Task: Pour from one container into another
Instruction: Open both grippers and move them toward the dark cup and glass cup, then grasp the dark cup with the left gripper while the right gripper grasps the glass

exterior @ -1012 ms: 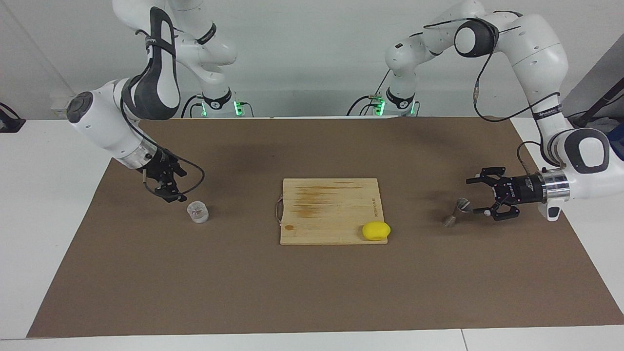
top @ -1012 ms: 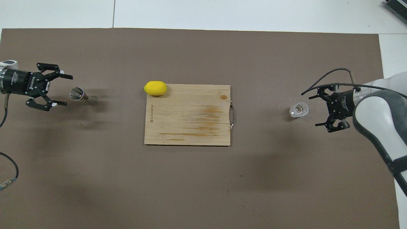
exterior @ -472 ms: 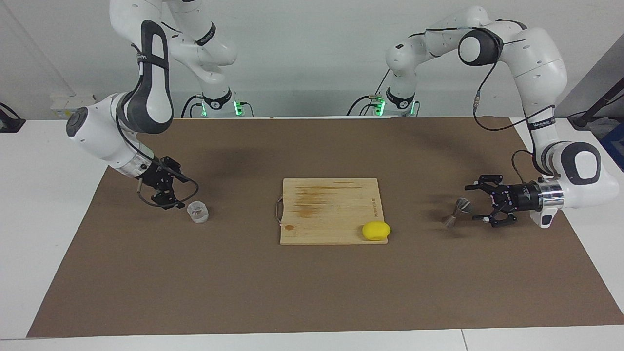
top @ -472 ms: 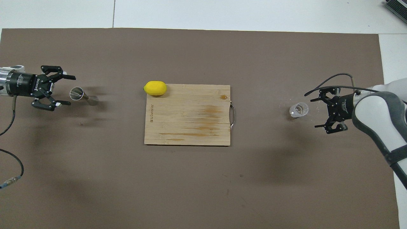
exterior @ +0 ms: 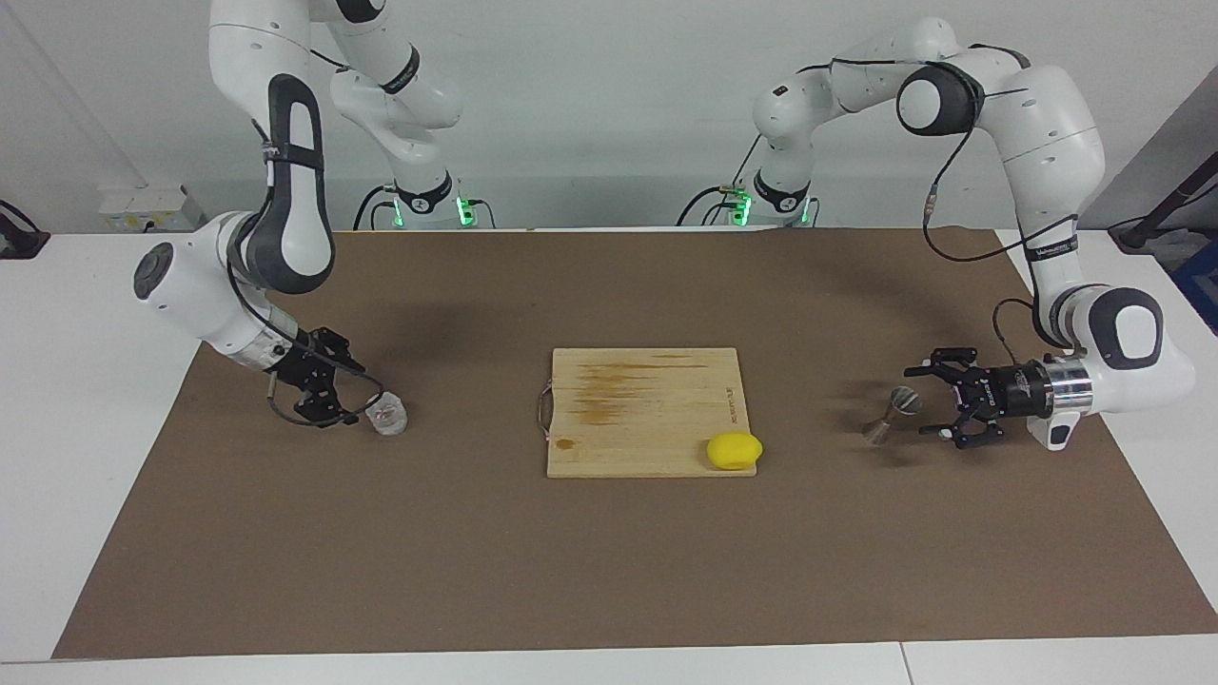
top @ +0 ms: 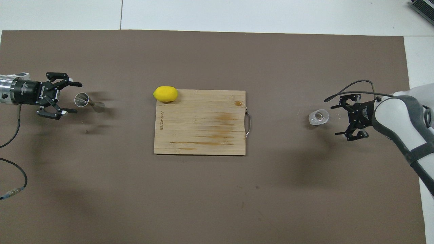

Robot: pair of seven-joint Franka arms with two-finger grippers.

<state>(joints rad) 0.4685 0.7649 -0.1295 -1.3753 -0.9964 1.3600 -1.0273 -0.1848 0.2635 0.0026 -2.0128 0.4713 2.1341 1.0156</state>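
The glass cup (exterior: 387,416) stands upright on the brown mat (exterior: 609,571) toward the right arm's end of the table, well apart from the cutting board (exterior: 647,409) at the middle. The right gripper (exterior: 344,404) sits low just beside the cup, fingers spread wide, nothing held. The facing view has a fingertip almost at the cup's wall; the overhead view shows a clear gap between the cup (top: 318,117) and the right gripper (top: 339,119) — no contact.

The metal jigger (exterior: 890,415) stands toward the left arm's end of the mat. The overhead view looks straight into its upper cone (top: 81,100); the facing view gives the hourglass outline instead. The left gripper (exterior: 928,400) lies horizontal, pointing at the jigger, fingers open and empty. From overhead the left gripper (top: 70,97) has one fingertip to either side of the jigger's rim, short of it — not touching.

A yellow lemon (exterior: 734,450) rests at the board's corner away from the robots, toward the left arm's end. The overhead view shows it hanging over the board's edge. The board's metal handle (top: 249,122) faces the cup's end.
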